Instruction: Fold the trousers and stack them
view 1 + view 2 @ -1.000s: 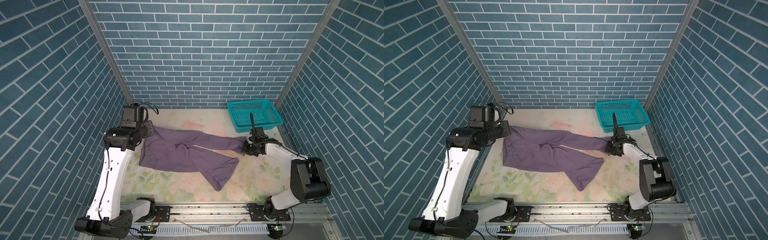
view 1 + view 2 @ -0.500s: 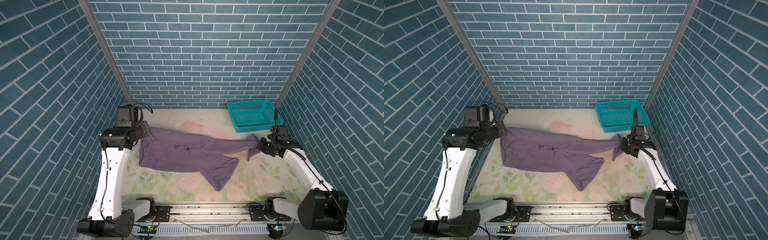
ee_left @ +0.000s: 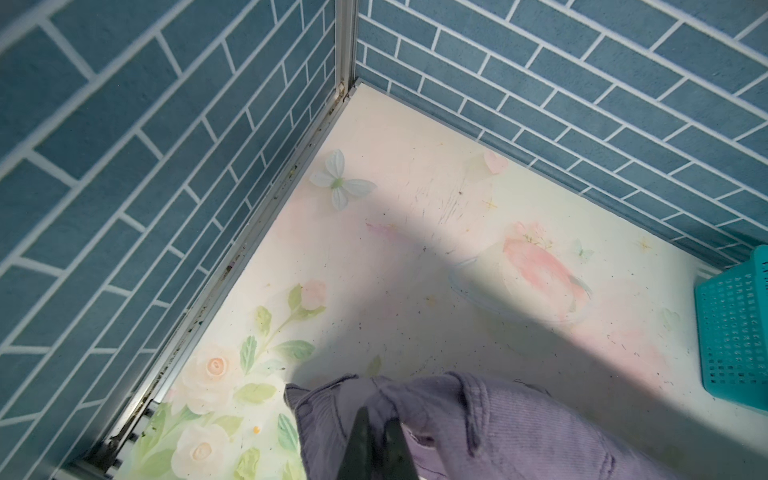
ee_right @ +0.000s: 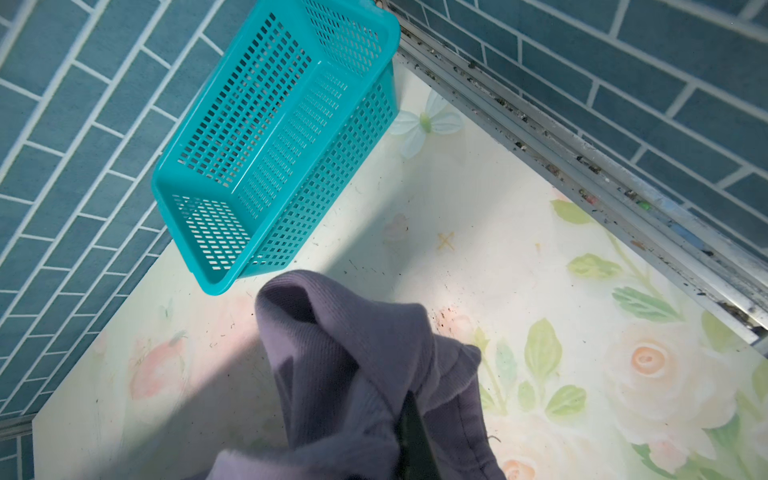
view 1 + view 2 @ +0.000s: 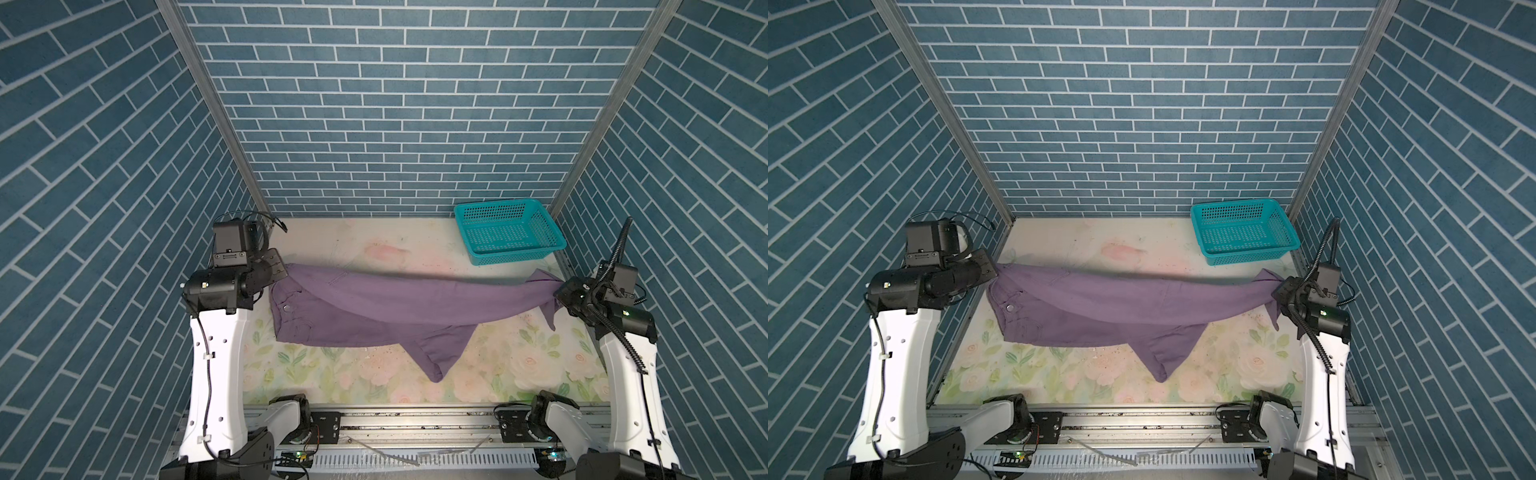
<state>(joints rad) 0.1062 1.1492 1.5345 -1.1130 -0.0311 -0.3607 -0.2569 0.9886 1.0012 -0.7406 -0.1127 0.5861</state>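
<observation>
The teal perforated basket (image 5: 515, 255) (image 5: 1250, 254) stands in the far right corner of the floral tabletop (image 5: 332, 374), upright and open side up. Its holed floor and walls show bare in both top views and in the right wrist view (image 4: 332, 166). The left wrist view catches only one end wall of it (image 3: 731, 332).

The mauve trousers (image 5: 374, 307) (image 5: 1100, 307) span the middle of the tabletop from side to side, strung between the two arms. The left claw (image 5: 284, 271) (image 3: 376, 419) is clamped on the far corner of the waistband. The ribbed cloth puckers around its dark tips.

The right claw (image 5: 559, 291) (image 5: 1278, 291) is shut on the hem end of one leg, just in front of the basket but not touching it. The fabric bunches in folds there (image 4: 353, 353), with a loose flap hanging below.

That leg runs as a slightly sagging band, and a soft shadow lies on the tabletop behind it. The waistband faces left, with its button (image 5: 286, 307) (image 5: 1009, 308) showing. The other leg slants toward the near edge and lies on the tabletop, ending in a wide hem (image 5: 436, 374).
</observation>
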